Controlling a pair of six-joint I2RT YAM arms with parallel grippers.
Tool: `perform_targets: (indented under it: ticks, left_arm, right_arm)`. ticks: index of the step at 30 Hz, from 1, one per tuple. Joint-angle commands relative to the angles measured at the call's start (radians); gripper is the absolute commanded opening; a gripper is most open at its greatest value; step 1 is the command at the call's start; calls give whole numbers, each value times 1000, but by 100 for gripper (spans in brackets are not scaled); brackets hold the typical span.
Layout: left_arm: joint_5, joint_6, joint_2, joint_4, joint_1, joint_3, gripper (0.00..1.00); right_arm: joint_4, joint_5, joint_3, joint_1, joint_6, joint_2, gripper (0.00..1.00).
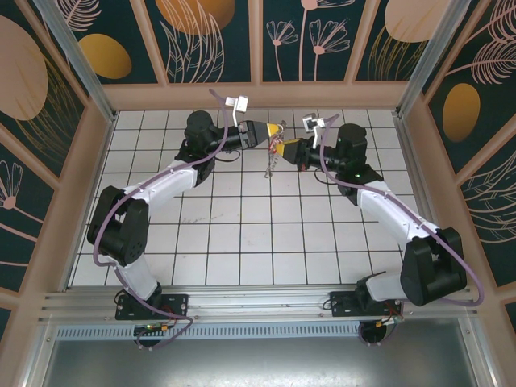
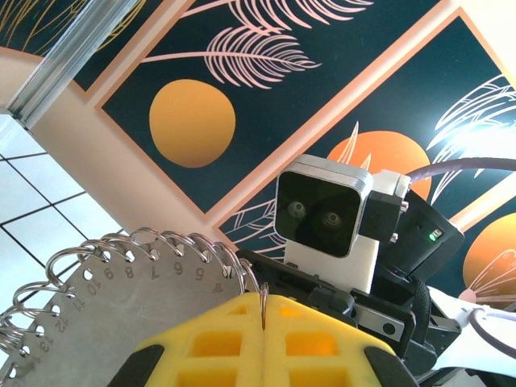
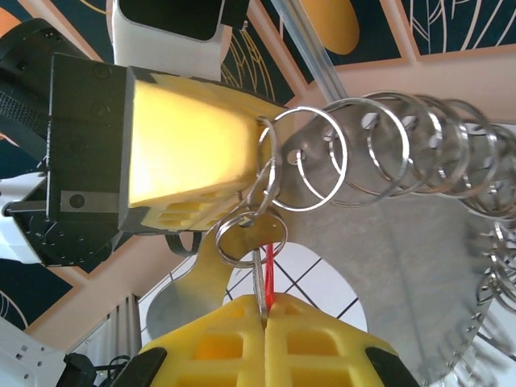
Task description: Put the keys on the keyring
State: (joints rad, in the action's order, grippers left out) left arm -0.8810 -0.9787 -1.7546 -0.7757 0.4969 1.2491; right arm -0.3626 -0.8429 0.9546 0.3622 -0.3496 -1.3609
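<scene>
Left gripper (image 2: 263,306) clamped shut on keyring (image 2: 121,294) edge; right gripper (image 3: 266,310) pinched key (image 3: 269,270), keyring at its 2 o'clock.

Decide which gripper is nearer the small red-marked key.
Right. The right gripper is shut on the key; the left gripper clamps the keyring beside it, not touching the key.

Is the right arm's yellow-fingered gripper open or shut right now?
Shut: the right gripper has its yellow fingers pressed together on a thin silvery key with a red strip.
</scene>
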Motion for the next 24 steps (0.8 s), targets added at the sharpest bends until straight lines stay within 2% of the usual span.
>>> perform_targets:
  ticks: [1, 7, 15, 18, 19, 24]
  left_arm:
    - [14, -11, 35, -80, 4, 0, 0]
    - [26, -36, 29, -114, 4, -7, 0]
    - [33, -49, 27, -138, 5, -17, 0]
    - [37, -49, 26, -144, 3, -20, 0]
    - [38, -49, 26, -146, 5, -23, 0]
    - [48, -48, 26, -171, 4, -35, 0]
  right_arm:
    - [-20, -42, 20, 19, 10, 7, 0]
    - [-23, -32, 31, 52, 0, -21, 0]
    - [68, 19, 51, 56, 30, -38, 1]
    - [107, 45, 34, 52, 45, 0, 29]
    - [113, 54, 24, 48, 43, 19, 34]
    - [102, 119, -33, 23, -8, 144, 41]
